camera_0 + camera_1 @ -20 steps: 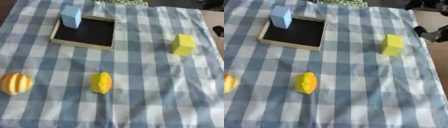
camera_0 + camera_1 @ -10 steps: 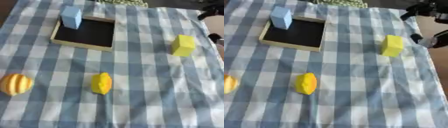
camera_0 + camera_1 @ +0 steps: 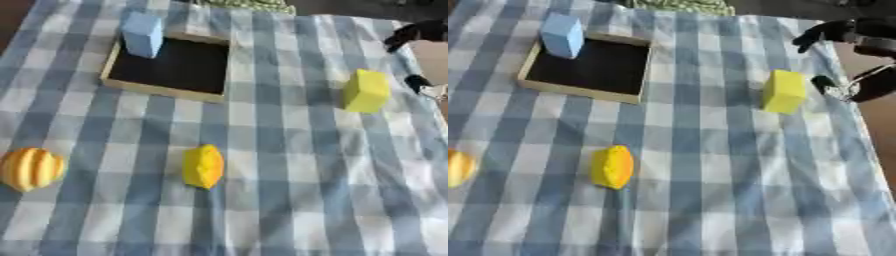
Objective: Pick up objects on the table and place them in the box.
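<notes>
The yellow block [image 3: 784, 91] sits right of the wooden box [image 3: 588, 67], just beside the right hand [image 3: 859, 45], fingers spread. It should probably be pinched across opposite flat faces, kept level.
</notes>
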`<control>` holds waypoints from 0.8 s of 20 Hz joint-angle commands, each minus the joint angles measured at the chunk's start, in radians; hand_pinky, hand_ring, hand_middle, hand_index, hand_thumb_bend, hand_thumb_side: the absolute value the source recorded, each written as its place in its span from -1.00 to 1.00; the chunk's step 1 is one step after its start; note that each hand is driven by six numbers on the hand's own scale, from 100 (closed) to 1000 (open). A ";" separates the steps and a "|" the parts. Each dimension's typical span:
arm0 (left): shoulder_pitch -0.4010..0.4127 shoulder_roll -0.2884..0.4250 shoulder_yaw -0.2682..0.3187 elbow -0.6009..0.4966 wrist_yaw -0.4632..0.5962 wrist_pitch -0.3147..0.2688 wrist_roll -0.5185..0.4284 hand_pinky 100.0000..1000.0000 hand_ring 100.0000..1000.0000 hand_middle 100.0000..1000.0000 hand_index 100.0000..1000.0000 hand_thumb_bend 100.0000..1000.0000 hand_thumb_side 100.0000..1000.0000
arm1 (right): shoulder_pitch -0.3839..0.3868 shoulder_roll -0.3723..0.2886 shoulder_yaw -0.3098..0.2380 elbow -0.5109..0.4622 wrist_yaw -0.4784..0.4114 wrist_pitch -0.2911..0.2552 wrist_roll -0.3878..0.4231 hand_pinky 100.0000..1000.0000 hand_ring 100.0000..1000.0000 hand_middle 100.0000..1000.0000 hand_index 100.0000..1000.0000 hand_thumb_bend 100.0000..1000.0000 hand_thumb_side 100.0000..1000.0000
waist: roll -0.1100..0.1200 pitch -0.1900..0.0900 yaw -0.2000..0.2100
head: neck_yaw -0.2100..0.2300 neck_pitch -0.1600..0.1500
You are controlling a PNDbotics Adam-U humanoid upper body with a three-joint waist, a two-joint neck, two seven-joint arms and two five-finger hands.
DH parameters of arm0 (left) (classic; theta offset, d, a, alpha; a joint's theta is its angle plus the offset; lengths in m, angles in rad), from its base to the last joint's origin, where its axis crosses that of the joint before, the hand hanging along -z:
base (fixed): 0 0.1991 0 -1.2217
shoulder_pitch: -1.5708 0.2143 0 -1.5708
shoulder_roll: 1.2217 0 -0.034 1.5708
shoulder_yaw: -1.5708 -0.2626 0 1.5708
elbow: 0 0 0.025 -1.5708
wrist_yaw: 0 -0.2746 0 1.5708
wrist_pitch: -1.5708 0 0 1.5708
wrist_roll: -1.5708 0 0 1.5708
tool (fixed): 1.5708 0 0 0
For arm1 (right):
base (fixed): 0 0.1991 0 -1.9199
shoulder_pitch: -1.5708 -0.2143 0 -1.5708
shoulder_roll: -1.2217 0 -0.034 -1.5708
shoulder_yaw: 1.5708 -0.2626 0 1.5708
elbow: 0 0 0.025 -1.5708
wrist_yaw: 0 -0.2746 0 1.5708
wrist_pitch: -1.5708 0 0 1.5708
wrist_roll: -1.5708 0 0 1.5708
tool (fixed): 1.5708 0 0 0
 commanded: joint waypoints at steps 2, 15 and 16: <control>-0.010 0.014 0.004 -0.015 0.005 0.000 -0.004 0.86 0.42 0.31 0.70 -1.00 0.02 | -0.024 -0.022 0.001 0.016 -0.019 0.024 0.005 1.00 1.00 0.60 0.93 -1.00 0.06 | -0.006 -0.022 0.002 | -0.005 -0.007; -0.005 0.005 0.007 -0.015 0.008 0.006 -0.004 0.86 0.42 0.30 0.70 -1.00 0.03 | -0.066 0.012 0.035 0.062 0.014 0.043 0.002 1.00 1.00 0.64 0.94 -1.00 -0.04 | -0.009 -0.020 0.008 | -0.008 -0.005; -0.005 0.004 0.007 -0.015 0.008 0.006 -0.003 0.86 0.42 0.30 0.70 -1.00 0.03 | -0.069 0.015 0.037 0.066 0.019 0.048 -0.006 1.00 1.00 0.64 0.94 -1.00 -0.05 | -0.009 -0.020 0.008 | -0.008 -0.005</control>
